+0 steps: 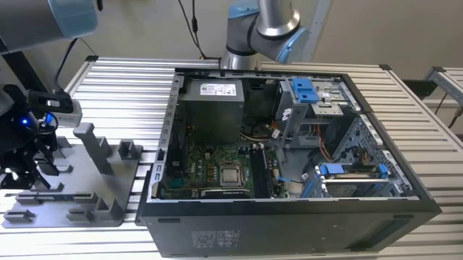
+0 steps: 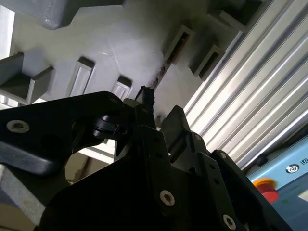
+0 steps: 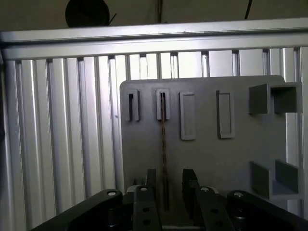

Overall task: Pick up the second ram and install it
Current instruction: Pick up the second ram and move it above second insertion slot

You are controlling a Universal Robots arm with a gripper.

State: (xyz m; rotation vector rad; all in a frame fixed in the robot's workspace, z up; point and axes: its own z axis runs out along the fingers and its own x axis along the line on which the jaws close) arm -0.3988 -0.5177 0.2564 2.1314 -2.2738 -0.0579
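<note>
While second ram (image 3: 163, 139) stands on edge in grey tray (image 3: 231, 159) slot, claw (image 3: 168, 175) is positioned astride it, jaws apart, no contact seen. Ram judged not yet gripped or lifted; installation in computer case (image 1: 289, 227) outstanding.

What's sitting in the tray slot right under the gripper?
The second ram stands on edge in the grey tray, straddled by the open gripper. Its seated edge is hidden in the slots, and the gripper body covers its near end.
</note>
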